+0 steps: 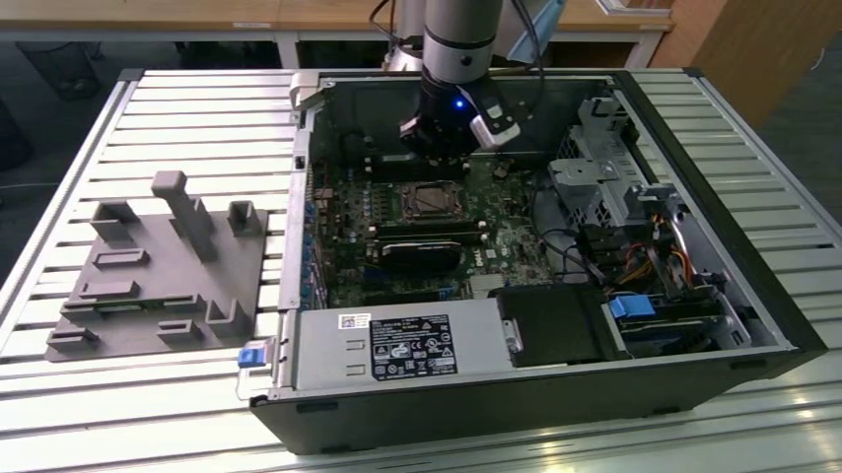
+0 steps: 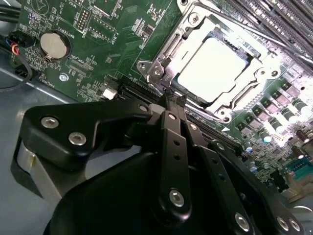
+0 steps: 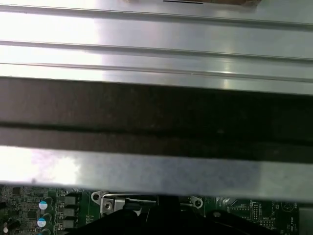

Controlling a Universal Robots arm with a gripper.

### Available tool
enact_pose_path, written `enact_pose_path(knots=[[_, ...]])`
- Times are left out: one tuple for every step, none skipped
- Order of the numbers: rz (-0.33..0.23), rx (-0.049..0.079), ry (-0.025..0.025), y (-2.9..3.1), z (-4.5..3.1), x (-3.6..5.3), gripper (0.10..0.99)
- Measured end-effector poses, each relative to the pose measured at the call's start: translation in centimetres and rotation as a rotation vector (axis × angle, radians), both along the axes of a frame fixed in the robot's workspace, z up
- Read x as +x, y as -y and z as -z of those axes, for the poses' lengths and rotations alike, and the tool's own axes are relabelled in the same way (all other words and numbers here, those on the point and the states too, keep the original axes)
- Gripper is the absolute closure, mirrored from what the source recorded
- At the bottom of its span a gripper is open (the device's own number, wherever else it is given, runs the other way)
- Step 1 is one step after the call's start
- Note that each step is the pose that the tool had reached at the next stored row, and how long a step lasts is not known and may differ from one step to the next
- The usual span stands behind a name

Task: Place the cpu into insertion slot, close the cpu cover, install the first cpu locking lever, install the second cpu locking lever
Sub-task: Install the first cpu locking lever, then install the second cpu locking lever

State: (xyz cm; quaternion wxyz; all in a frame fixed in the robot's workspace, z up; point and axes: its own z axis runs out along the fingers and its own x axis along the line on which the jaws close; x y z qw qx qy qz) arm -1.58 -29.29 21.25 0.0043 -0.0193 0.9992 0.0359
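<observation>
cpu point(image 2: 212, 68) sits flat in the insertion slot point(image 2: 172, 83), cpu cover point(image 2: 230, 100) down over its edges. Chip looks light, rigid, fragile underneath: handle by the edges only. Gripper point(image 2: 171, 98) fingers pinched together, holding nothing, tips at the socket's rim. Case walls point(image 1: 306, 177) hem in the approach

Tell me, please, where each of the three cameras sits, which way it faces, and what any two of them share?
Exterior view: off the arm and above, looking down at the open computer case on the slatted table; the arm reaches into it.
Second wrist view: on the arm, looking past the hand at the green board and the chip under its metal cover.
First wrist view: on the arm, facing the case's wall, a strip of board below.
Both wrist views share the board.
</observation>
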Motion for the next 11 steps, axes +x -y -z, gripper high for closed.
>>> enact_pose_path(knots=[[0.000, 0.000, 0.0000, 0.04, 0.00, 0.01, 0.980], [0.000, 0.000, 0.0000, 0.07, 0.00, 0.01, 0.980], [0.000, 0.000, 0.0001, 0.09, 0.01, 0.02, 0.980], [0.000, 0.000, 0.0001, 0.10, 0.01, 0.03, 0.980], [0.000, 0.000, 0.0001, 0.11, 0.01, 0.04, 0.980], [0.000, 0.000, 0.0000, 0.13, 0.00, 0.04, 0.980], [0.000, 0.000, 0.0000, 0.15, 0.00, 0.04, 0.980], [0.000, 0.000, 0.0000, 0.17, 0.00, 0.05, 0.980], [0.000, 0.000, 0.0000, 0.20, 0.00, 0.05, 0.980], [0.000, 0.000, 0.0000, 0.22, 0.00, 0.05, 0.980], [0.000, 0.000, 0.0000, 0.25, 0.00, 0.05, 0.980]])
